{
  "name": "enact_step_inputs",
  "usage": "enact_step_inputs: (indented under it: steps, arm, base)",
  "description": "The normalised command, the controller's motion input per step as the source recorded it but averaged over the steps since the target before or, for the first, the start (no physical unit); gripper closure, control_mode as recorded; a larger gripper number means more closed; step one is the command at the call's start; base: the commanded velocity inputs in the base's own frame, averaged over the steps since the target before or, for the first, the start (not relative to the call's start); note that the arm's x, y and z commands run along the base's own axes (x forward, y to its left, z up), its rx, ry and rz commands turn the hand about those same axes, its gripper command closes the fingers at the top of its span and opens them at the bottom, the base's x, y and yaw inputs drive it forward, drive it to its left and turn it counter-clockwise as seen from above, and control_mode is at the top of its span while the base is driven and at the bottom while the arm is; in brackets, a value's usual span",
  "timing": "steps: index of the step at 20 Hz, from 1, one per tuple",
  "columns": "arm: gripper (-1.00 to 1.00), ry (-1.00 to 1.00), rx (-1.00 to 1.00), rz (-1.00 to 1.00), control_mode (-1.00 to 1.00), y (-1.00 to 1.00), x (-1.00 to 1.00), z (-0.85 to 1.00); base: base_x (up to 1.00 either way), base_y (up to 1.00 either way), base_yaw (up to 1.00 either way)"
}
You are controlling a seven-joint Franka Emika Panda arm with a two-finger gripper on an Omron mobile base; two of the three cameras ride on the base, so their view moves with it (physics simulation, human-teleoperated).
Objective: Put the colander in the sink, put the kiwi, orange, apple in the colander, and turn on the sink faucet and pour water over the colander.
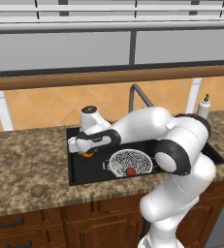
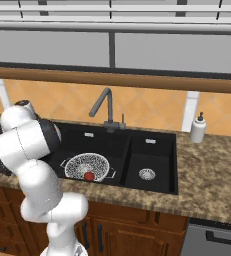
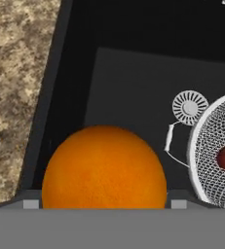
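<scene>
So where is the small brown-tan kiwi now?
In the left base view the small brown-tan kiwi lies on the speckled stone counter, left of the black sink, near the front edge.

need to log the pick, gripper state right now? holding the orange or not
Gripper: closed on the orange, which sits between the fingertips over the sink, beside the colander.

And here's the arm [image 1: 181,160]: glossy white, built of fat rounded shells, each link bulging like a capsule. Dark, near-black bands ring the joints, one wide collar wrapping the big middle joint. A round white cap with a grey disc tops the far link.
</scene>
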Motion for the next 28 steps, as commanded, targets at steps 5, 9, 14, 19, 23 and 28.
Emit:
enact_step_inputs:
  steps: [5,9,14,19,23,28]
  arm:
    - [1.00,0.00,0.00,0.00,-1.00,-1.00,-0.03,0.00]
    - [1.00,0.04,0.00,0.00,-1.00,-0.99,0.23,-0.10]
    - [1.00,0.05,-0.10,0.00,-1.00,-0.47,0.42,-0.50]
    - [1.00,0.07,-0.08,0.00,-1.00,-0.45,0.41,-0.57]
    - [1.00,0.06,-0.05,-0.01,-1.00,-0.29,0.29,-0.57]
    - [1.00,0.02,0.00,0.00,-1.00,-0.24,0.24,-0.49]
  base:
    - [0.00,0.00,0.00]
    - [0.00,0.00,0.00]
    - [0.00,0.00,0.00]
    - [0.00,0.00,0.00]
    - [0.00,0.00,0.00]
    - [0.00,0.00,0.00]
